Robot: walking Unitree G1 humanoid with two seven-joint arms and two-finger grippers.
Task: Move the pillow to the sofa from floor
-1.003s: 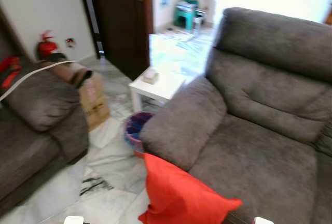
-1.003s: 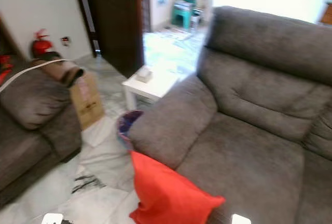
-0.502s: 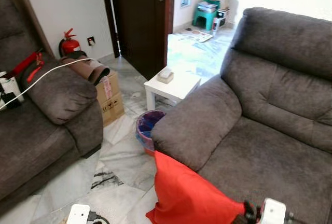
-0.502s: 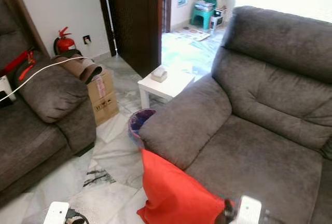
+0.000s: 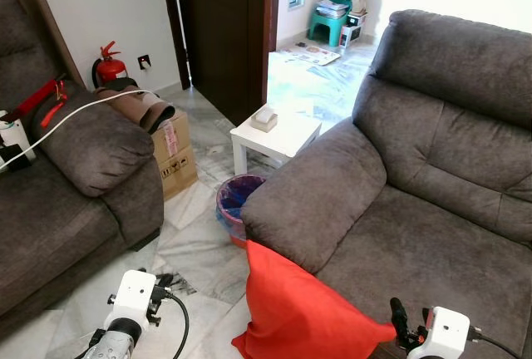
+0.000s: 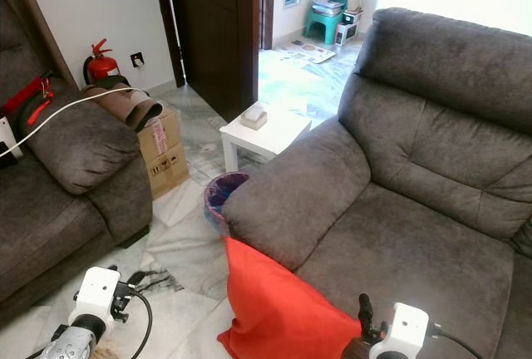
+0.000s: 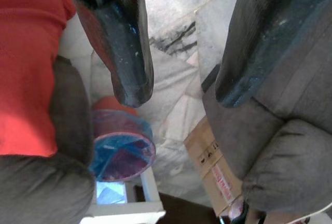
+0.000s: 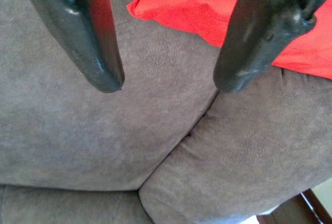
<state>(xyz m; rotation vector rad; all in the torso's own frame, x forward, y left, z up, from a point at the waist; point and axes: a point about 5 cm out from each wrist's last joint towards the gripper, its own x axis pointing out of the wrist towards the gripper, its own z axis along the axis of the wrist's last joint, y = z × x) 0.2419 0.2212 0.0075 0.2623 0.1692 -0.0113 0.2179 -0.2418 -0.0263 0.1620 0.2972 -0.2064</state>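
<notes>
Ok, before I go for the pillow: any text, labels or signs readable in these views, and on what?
None can be read.
Cardboard box: a pale label with red marks and small dark handling symbols, too small to read.
Fire extinguisher: any label is too small to read.
Wall socket: no legible marking.

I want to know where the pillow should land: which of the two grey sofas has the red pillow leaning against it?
The sofa on the robot's right; the red pillow leans against its armrest.

Matt red cloth pillow (image 5: pixel 291 313), lower centre. Napped grey suede-like upholstery on sofa (image 5: pixel 416 184), right. Glossy veined marble floor (image 5: pixel 195 251). Plain brown cardboard box (image 5: pixel 174 155). Smooth white side table (image 5: pixel 278 136). Scuffed, slightly shiny black fingers (image 7: pixel 127 47).
</notes>
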